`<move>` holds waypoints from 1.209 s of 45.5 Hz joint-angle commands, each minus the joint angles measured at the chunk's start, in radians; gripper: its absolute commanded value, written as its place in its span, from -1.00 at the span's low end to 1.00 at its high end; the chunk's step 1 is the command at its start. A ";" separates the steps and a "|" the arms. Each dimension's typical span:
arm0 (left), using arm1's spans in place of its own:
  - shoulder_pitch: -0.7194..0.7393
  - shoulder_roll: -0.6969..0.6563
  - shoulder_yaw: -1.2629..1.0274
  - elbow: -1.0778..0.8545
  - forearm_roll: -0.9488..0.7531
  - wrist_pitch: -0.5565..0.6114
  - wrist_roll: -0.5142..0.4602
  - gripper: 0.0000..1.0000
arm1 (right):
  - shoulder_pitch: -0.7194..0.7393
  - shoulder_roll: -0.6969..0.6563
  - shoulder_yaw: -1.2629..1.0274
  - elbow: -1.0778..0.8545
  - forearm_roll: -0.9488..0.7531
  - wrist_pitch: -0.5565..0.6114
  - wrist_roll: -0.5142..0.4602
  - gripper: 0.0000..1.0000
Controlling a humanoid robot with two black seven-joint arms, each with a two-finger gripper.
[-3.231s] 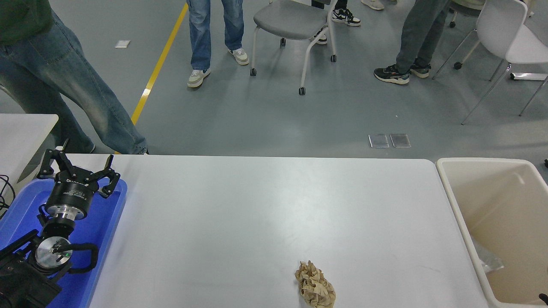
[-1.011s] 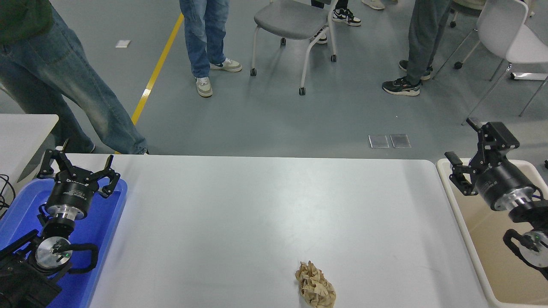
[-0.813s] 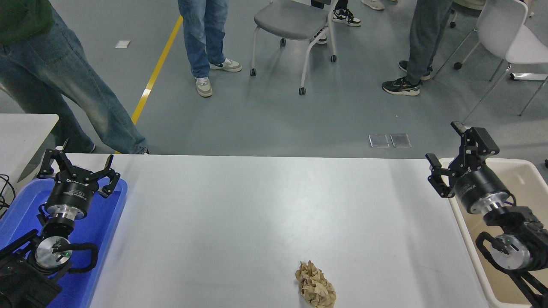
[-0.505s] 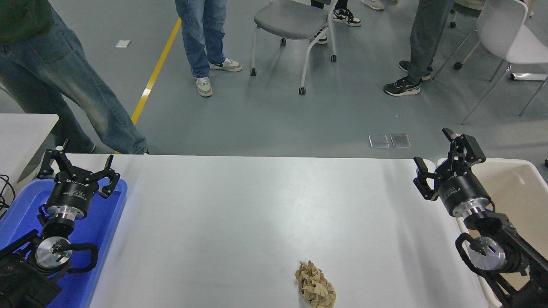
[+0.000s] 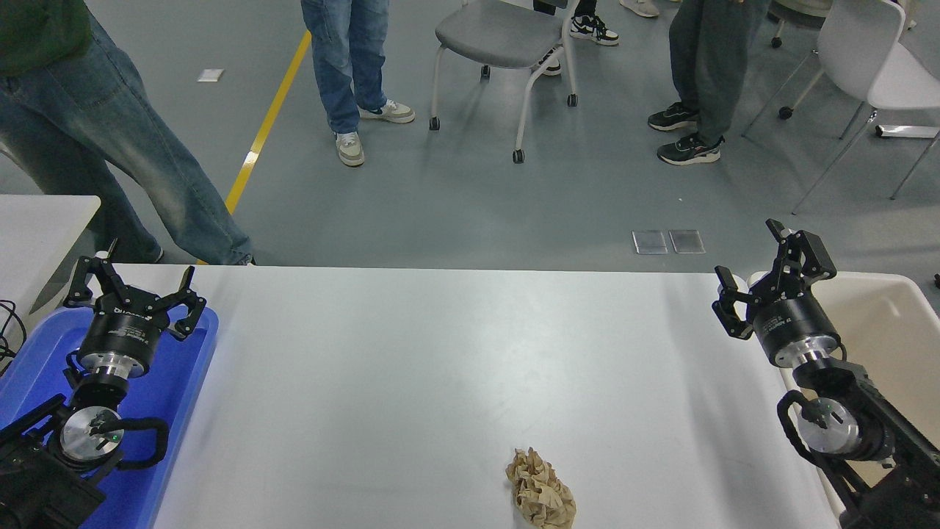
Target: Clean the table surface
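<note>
Swung in from the right, right claw (image 5: 756, 268) gapes empty.

A ball of crumpled paper (image 5: 540, 499) lies on the table (image 5: 411, 353) near its front edge, a little right of the middle. My left claw (image 5: 131, 283) sits over the tray (image 5: 180, 382) at the table's left end. My right claw (image 5: 765, 273) is above the table's far right corner, at the rim of the tub (image 5: 888, 323) beside the table. Behind the table stand a chair (image 5: 507, 37) and people (image 5: 352, 66).
</note>
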 commanded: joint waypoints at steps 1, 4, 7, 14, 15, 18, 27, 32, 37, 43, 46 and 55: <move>0.000 0.000 0.000 0.000 0.000 -0.001 0.000 1.00 | 0.007 -0.005 -0.010 -0.005 0.001 0.011 0.001 0.98; 0.000 0.000 0.000 0.000 0.000 -0.001 0.000 1.00 | 0.006 -0.013 -0.018 0.017 -0.001 0.011 -0.003 0.98; 0.000 0.000 0.000 0.000 0.000 -0.001 0.000 1.00 | 0.004 -0.059 -0.066 0.075 -0.004 0.011 -0.012 0.98; 0.000 0.000 0.000 0.000 0.000 0.001 0.000 1.00 | 0.016 -0.194 -0.197 0.190 -0.004 0.014 -0.038 0.98; 0.000 0.000 0.000 0.000 0.000 0.001 0.000 1.00 | 0.022 -0.208 -0.213 0.201 -0.004 0.017 -0.044 0.98; 0.000 0.000 0.000 0.000 0.000 -0.001 0.000 1.00 | 0.047 -0.267 -0.271 0.233 -0.005 0.047 -0.053 0.98; 0.000 0.000 0.000 0.000 0.000 -0.001 0.000 1.00 | 0.098 -0.406 -0.385 0.356 -0.033 0.100 -0.055 0.98; 0.000 0.000 0.000 0.000 0.000 0.001 0.000 1.00 | 0.118 -0.452 -0.454 0.436 -0.102 0.121 -0.056 0.98; 0.000 0.000 0.000 0.000 0.000 -0.001 0.000 1.00 | 0.148 -0.487 -0.520 0.505 -0.203 0.169 -0.067 0.98; 0.000 0.000 0.000 0.000 0.000 0.001 0.000 1.00 | 0.173 -0.519 -0.575 0.568 -0.252 0.252 -0.085 0.98; 0.000 0.000 0.000 0.000 0.000 -0.001 0.000 1.00 | 0.194 -0.533 -0.598 0.586 -0.292 0.288 -0.099 0.98; 0.000 0.000 0.000 0.000 0.000 -0.001 0.000 1.00 | 0.228 -0.547 -0.646 0.634 -0.468 0.413 -0.099 0.98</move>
